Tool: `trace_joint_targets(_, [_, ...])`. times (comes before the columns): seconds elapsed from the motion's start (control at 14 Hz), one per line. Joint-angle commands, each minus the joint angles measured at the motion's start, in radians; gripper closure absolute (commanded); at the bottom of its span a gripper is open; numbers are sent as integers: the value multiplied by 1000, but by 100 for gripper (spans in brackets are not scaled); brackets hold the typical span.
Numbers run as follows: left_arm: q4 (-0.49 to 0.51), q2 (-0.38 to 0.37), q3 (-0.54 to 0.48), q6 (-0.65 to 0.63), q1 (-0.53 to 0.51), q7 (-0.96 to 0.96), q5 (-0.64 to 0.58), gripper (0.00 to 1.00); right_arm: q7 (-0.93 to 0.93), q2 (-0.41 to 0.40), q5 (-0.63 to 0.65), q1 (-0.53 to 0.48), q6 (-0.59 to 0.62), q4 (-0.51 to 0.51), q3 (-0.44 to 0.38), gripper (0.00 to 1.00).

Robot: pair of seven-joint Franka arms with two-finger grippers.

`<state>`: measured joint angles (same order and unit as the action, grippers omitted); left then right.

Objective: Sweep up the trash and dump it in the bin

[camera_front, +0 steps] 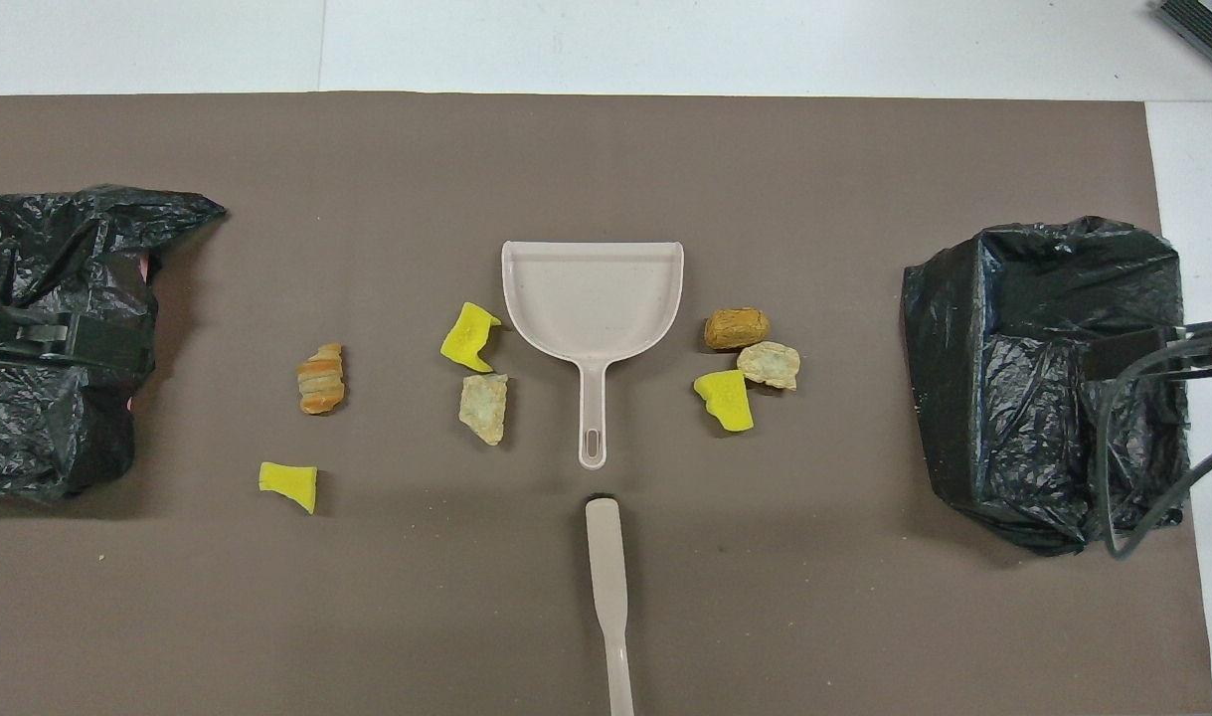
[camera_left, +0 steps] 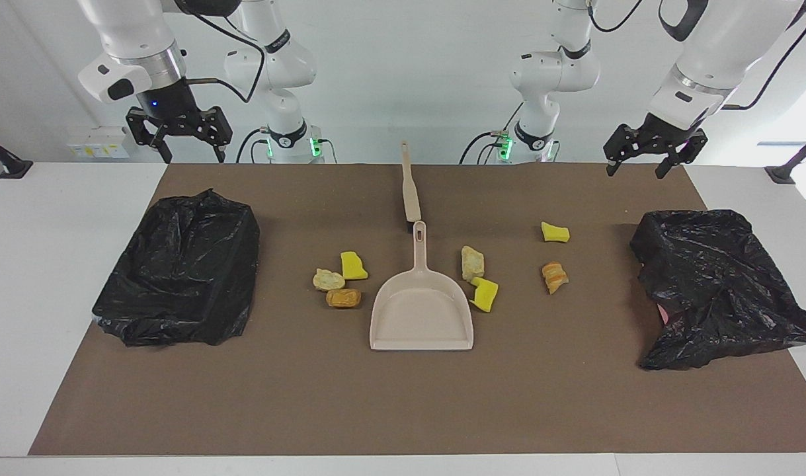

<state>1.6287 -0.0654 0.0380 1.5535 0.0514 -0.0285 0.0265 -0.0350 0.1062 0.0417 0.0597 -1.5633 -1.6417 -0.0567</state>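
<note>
Several pieces of trash lie on the brown mat around a beige dustpan (camera_left: 421,317). They include a yellow sponge chunk (camera_left: 354,266), a pale lump (camera_left: 328,279) and an orange lump (camera_left: 343,298) toward the right arm's end. Another lump (camera_left: 472,263), two yellow chunks (camera_left: 484,294) (camera_left: 555,232) and a striped orange lump (camera_left: 554,277) lie toward the left arm's end. A bin (camera_left: 184,271) lined with a black bag stands at the right arm's end, with my right gripper (camera_left: 192,157) open high above the mat beside it. My left gripper (camera_left: 635,170) hangs open over the mat's side near a second, crumpled black-bagged bin (camera_left: 713,284).
A beige-handled brush (camera_left: 410,185) lies on the mat in line with the dustpan's handle, nearer to the robots. White table surface borders the mat (camera_front: 606,159) on all sides but the robots'. A black cable (camera_front: 1152,497) loops over the bin at the right arm's end in the overhead view.
</note>
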Motion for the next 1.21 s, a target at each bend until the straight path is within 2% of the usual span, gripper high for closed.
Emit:
trace_joint_targets(0.0, [17,-20,-13,-4,19,16,10,0,-23,1,-20,-11,5,8,2,0])
trace_joint_targets(0.64, [28,-20,-12,-1,48,15,26,0,-23,1,-20,-11,5,8,2,0])
trace_joint_targets(1.14, [124,-31,-12,14,174,22,29,0,-23,0,-20,-11,5,8,2,0])
